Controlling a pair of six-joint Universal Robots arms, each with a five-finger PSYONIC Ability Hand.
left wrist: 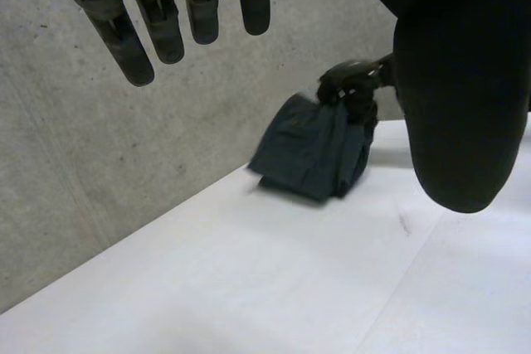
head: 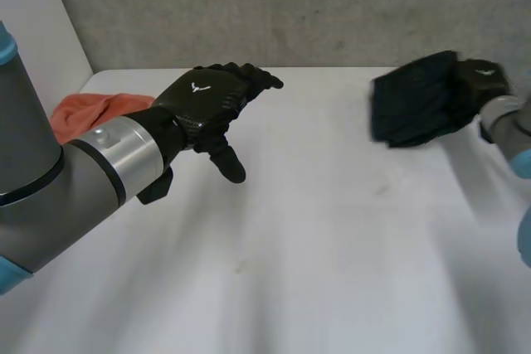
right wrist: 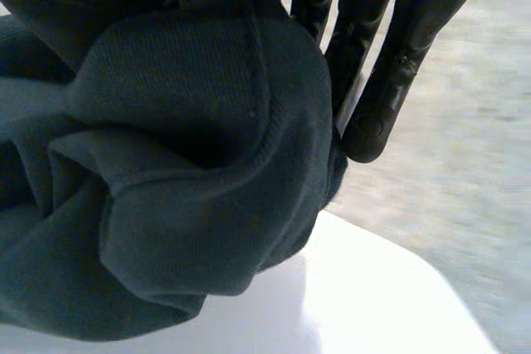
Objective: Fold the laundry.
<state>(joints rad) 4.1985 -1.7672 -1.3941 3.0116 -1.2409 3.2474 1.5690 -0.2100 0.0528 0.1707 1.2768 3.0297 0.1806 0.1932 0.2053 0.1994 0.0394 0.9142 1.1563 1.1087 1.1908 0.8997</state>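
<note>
Looking down in the head view, you see the left hand [head: 211, 101], a white emblem [head: 197, 86] on its back, hovering empty, an orange cloth [head: 87, 112] beside its arm. The right hand [head: 485, 76] grips a bunched dark cloth [head: 415, 105] at the white table's [head: 332, 246] far right. The left wrist view shows straight, relaxed fingers. In the right wrist view, fingers and thumb clamp the cloth's folds.

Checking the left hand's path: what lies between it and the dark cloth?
Only bare white table, per the head view, separates the left hand from the dark cloth.
</note>
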